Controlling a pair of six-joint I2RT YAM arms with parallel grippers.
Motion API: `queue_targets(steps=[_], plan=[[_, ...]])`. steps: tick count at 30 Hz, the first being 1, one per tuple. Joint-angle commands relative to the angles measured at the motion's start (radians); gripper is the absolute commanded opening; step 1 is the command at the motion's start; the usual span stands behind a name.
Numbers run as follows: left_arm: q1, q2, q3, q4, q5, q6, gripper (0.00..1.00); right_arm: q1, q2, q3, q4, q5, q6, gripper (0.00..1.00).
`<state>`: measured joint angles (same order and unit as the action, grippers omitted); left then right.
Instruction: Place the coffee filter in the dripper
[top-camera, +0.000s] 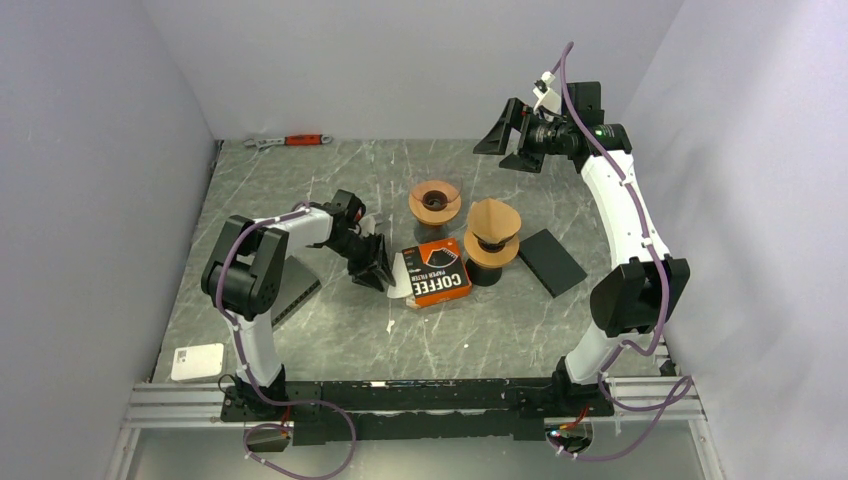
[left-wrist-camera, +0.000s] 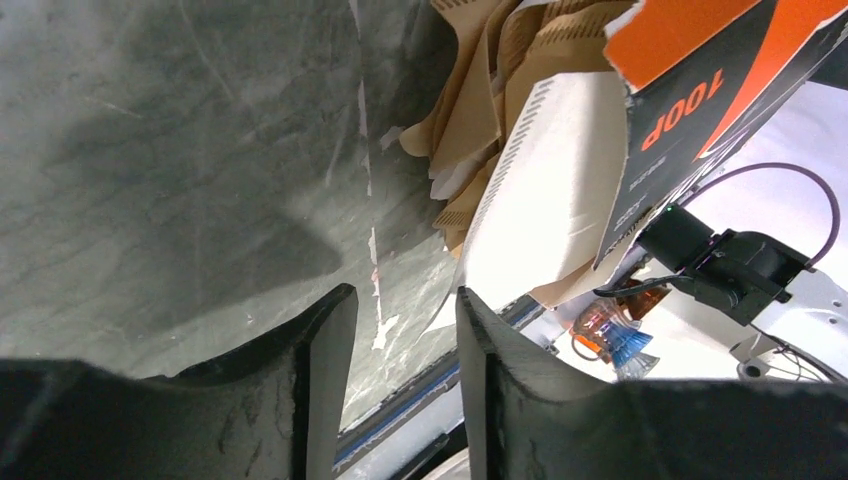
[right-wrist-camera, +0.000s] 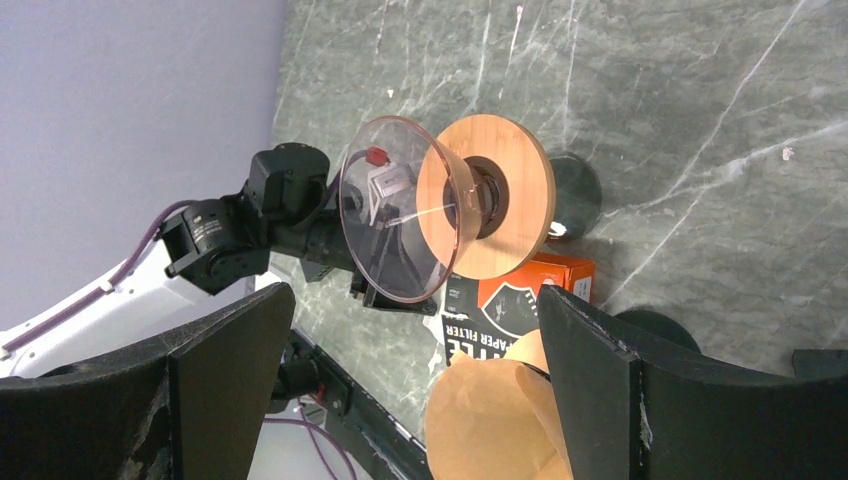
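Observation:
An orange and black coffee filter box (top-camera: 437, 272) lies mid-table, its open end facing my left gripper (top-camera: 376, 264). In the left wrist view, brown paper filters (left-wrist-camera: 478, 90) spill from the box (left-wrist-camera: 700, 70) past a white filter (left-wrist-camera: 555, 180). My left gripper (left-wrist-camera: 405, 300) is slightly open and empty, just at the white filter's edge. One glass dripper with a wooden collar (top-camera: 435, 200) stands empty. A second dripper (top-camera: 492, 250) holds a brown filter (top-camera: 494, 222). My right gripper (top-camera: 508, 145) is raised at the back, wide open (right-wrist-camera: 415, 292), looking down on the empty dripper (right-wrist-camera: 450, 210) and the filter (right-wrist-camera: 500, 420).
A black flat pad (top-camera: 552, 262) lies right of the drippers. A dark plate (top-camera: 297, 285) lies by the left arm. A red-handled wrench (top-camera: 290, 141) lies at the back left edge. A small white device (top-camera: 197, 362) sits at the near left corner.

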<state>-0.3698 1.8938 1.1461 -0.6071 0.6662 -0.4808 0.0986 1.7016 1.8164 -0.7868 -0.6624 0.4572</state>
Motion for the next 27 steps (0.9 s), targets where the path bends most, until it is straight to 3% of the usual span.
queue_targets(steps=[1,6,13,20,27], plan=[[-0.003,-0.008,0.002,0.041,0.043,0.019,0.43,-0.005,-0.013,0.025,0.003,-0.016,0.008,0.97],[-0.007,-0.016,0.012,0.085,0.09,0.019,0.29,-0.004,-0.013,0.027,0.004,-0.013,0.012,0.97],[-0.008,-0.027,0.019,0.076,0.086,0.02,0.0,-0.004,-0.015,0.026,0.008,-0.013,0.015,0.97],[-0.006,-0.081,0.016,0.014,-0.007,0.052,0.0,-0.004,-0.017,0.021,0.008,-0.011,0.008,0.97],[-0.001,-0.191,0.038,-0.145,-0.214,0.111,0.0,-0.003,-0.042,0.029,0.068,-0.019,-0.019,0.99]])
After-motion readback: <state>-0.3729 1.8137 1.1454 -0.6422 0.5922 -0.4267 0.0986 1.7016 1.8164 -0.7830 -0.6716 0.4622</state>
